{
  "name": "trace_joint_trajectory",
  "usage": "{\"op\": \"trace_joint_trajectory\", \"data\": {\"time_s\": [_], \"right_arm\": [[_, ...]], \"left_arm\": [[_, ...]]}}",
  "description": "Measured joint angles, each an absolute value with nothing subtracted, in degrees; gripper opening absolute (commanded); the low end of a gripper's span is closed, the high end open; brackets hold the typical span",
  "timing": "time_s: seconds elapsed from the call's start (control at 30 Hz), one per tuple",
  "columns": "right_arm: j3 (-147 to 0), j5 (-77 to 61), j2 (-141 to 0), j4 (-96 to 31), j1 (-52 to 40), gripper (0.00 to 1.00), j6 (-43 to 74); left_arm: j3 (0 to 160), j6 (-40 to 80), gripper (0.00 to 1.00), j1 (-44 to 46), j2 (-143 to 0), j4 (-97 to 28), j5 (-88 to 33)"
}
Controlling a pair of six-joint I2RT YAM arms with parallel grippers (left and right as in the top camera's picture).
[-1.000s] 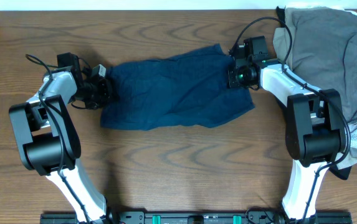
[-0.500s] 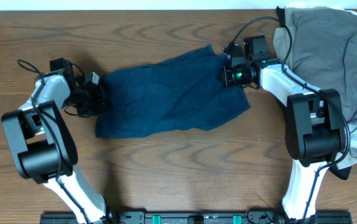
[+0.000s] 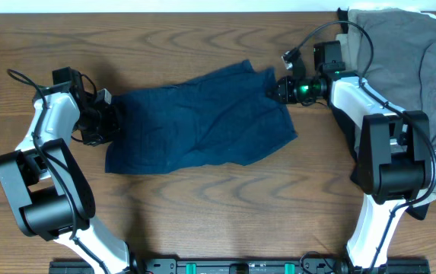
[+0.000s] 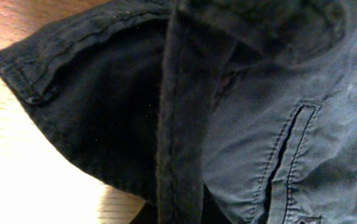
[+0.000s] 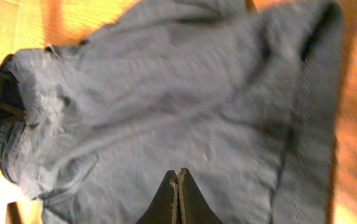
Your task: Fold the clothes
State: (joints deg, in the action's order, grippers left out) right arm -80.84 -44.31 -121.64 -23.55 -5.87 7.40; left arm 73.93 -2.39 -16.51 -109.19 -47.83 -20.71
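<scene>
The navy shorts (image 3: 202, 118) lie stretched across the middle of the wooden table (image 3: 202, 228), mostly flat but rumpled, slanting up toward the right. The left gripper (image 3: 105, 122) sits at the left end with its jaws closed. Its wrist view is filled with dark hem and a welt pocket (image 4: 287, 155), so the fingers themselves are hidden, but it looks pinched onto that edge. The right gripper (image 3: 280, 87) is at the upper right corner, fingers pressed tight together, and the cloth lies beyond their bare tips in the wrist view, so I read that as shut on nothing.

This looks like the spread-and-flatten step, with the garment held at the left end only and no fold made yet. Next comes pulling out the wrinkles without dragging the cloth, then carrying one end over the other. Off to the right, the grey garment (image 3: 400, 53) waits in a heap, well apart from the shorts.
</scene>
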Motion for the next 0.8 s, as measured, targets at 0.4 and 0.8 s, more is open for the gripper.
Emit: {"op": "trace_joint_trajectory", "data": {"time_s": [0.4, 0.8], "right_arm": [[-80.8, -44.1, -122.5, -26.2, -6.0, 0.01, 7.2], [-80.8, -45.2, -127.9, -24.5, -7.7, 0.01, 7.4]], "left_arm": [[81.8, -2.4, 0.06, -16.5, -109.2, -50.8, -19.0], [85.2, -2.4, 0.06, -16.5, -109.2, -52.7, -19.0]]}}
